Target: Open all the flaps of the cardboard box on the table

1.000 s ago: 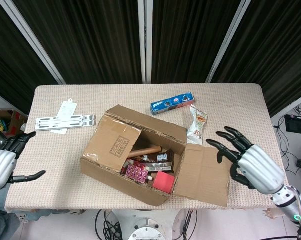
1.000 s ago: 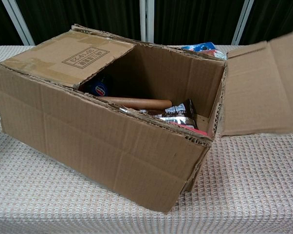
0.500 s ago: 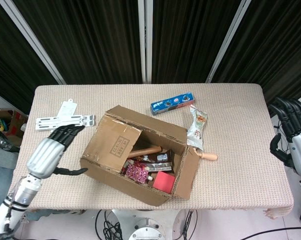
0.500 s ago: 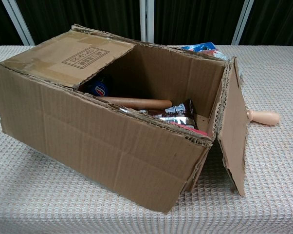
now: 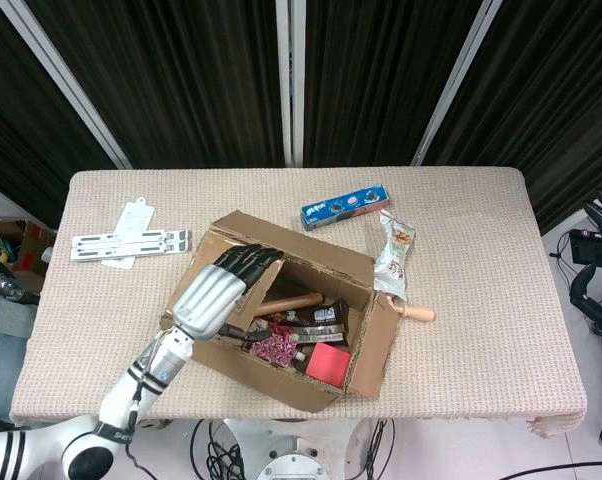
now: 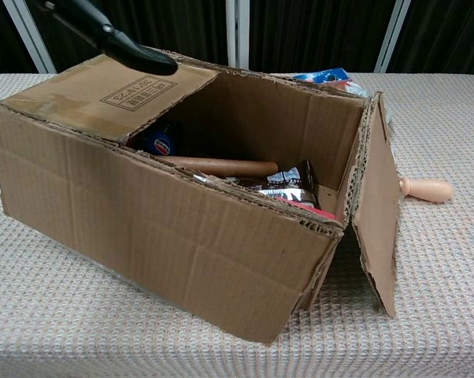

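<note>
The cardboard box [image 5: 281,375] stands mid-table, its top partly uncovered. Its left flap [image 6: 111,90] still lies folded in over the opening. Its right flap [image 5: 376,340] hangs down outside the right wall, also seen edge-on in the chest view [image 6: 379,205]. My left hand [image 5: 216,295] hovers over the left flap, holding nothing, with its dark fingers [image 5: 249,260] stretched toward the flap's inner edge. One finger [image 6: 115,39] shows above the flap in the chest view. My right hand [image 5: 596,285] is at the far right edge of the head view, away from the table and holding nothing.
Inside the box lie a wooden rolling pin [image 5: 296,300], snack packets and a red pack [image 5: 328,362]. Behind the box are a blue biscuit box [image 5: 345,206] and a snack bag [image 5: 393,252]. A wooden handle [image 5: 416,312] lies to its right, and a white rack [image 5: 126,243] at the far left.
The right flap dropped from held out flat to hanging down. My right hand pulled away to the right edge. My left hand came in from the left to over the left flap.
</note>
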Robot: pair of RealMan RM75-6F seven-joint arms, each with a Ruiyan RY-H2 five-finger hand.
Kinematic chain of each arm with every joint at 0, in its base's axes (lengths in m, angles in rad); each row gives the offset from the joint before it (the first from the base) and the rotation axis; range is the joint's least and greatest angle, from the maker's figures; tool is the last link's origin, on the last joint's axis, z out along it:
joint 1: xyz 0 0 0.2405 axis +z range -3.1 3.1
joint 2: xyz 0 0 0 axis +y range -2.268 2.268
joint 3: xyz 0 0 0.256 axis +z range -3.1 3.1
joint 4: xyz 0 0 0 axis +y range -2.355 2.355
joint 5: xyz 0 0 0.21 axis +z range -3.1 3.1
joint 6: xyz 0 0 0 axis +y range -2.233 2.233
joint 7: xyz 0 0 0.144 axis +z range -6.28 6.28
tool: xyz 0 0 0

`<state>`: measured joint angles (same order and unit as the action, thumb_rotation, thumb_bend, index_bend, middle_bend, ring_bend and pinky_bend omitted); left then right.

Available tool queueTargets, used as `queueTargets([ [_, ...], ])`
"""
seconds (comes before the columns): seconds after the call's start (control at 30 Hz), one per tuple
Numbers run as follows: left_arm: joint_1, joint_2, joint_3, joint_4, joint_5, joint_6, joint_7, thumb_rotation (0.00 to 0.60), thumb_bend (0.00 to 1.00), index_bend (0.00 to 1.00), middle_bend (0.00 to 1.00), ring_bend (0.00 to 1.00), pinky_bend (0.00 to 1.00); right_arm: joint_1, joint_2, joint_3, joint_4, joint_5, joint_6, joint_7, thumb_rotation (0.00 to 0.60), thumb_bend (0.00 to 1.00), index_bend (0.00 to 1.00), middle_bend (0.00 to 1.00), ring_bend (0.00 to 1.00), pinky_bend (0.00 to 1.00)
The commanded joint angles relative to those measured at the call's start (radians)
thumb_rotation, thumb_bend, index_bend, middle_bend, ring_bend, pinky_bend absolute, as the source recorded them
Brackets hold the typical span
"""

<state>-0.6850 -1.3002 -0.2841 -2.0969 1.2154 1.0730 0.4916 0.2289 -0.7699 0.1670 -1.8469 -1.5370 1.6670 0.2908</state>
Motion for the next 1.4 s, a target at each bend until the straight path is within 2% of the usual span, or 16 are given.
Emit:
queueTargets([
  [0.03, -0.120, -0.122, -0.040, 0.053, -0.172, 0.014, 0.219, 0.468, 0.06, 0.02, 0.07, 0.07, 0.15, -0.012, 0.007, 0.000, 0.016, 0.002, -0.006, 0.029, 0.600, 0.75, 0.00, 0.00, 0.00, 0.00],
  [0.13, -0.168, -0.180, -0.031, 0.082, -0.287, 0.050, 0.320, 0.508, 0.06, 0.01, 0.04, 0.07, 0.15, -0.021, 0.012, 0.002, 0.034, 0.009, -0.014, 0.049, 0.600, 0.76, 0.00, 0.00, 0.00, 0.00],
  [0.23, -0.202, -0.223, -0.009, 0.123, -0.334, 0.085, 0.406, 0.570, 0.06, 0.00, 0.03, 0.06, 0.15, -0.026, 0.013, 0.005, 0.048, 0.018, -0.020, 0.065, 0.600, 0.76, 0.00, 0.00, 0.00, 0.00],
  [0.37, -0.230, -0.267, 0.004, 0.159, -0.401, 0.126, 0.459, 0.598, 0.06, 0.00, 0.01, 0.06, 0.15, -0.035, 0.008, 0.009, 0.072, 0.025, -0.024, 0.091, 0.600, 0.76, 0.00, 0.00, 0.00, 0.00],
  [0.57, -0.250, -0.277, 0.033, 0.171, -0.399, 0.170, 0.510, 0.596, 0.06, 0.00, 0.00, 0.05, 0.15, -0.039, -0.008, 0.015, 0.105, 0.034, -0.036, 0.115, 0.600, 0.76, 0.00, 0.00, 0.00, 0.00],
  [0.77, -0.264, -0.288, 0.089, 0.199, -0.349, 0.229, 0.604, 0.600, 0.06, 0.00, 0.00, 0.05, 0.15, -0.036, -0.022, 0.022, 0.117, 0.026, -0.048, 0.114, 0.600, 0.76, 0.00, 0.00, 0.00, 0.00],
  [0.93, -0.267, -0.282, 0.112, 0.184, -0.353, 0.258, 0.659, 0.600, 0.13, 0.00, 0.00, 0.05, 0.15, -0.035, -0.027, 0.029, 0.119, 0.026, -0.055, 0.115, 0.600, 0.76, 0.00, 0.00, 0.00, 0.00],
  [1.1, -0.270, -0.271, 0.134, 0.161, -0.305, 0.319, 0.736, 0.600, 0.22, 0.00, 0.00, 0.05, 0.15, -0.031, -0.029, 0.033, 0.117, 0.030, -0.072, 0.109, 0.600, 0.77, 0.00, 0.00, 0.00, 0.00],
  [1.4, -0.265, -0.246, 0.157, 0.116, -0.260, 0.407, 0.876, 0.600, 0.27, 0.00, 0.00, 0.05, 0.15, -0.031, -0.033, 0.040, 0.100, 0.022, -0.075, 0.090, 0.600, 0.77, 0.00, 0.00, 0.00, 0.00],
])
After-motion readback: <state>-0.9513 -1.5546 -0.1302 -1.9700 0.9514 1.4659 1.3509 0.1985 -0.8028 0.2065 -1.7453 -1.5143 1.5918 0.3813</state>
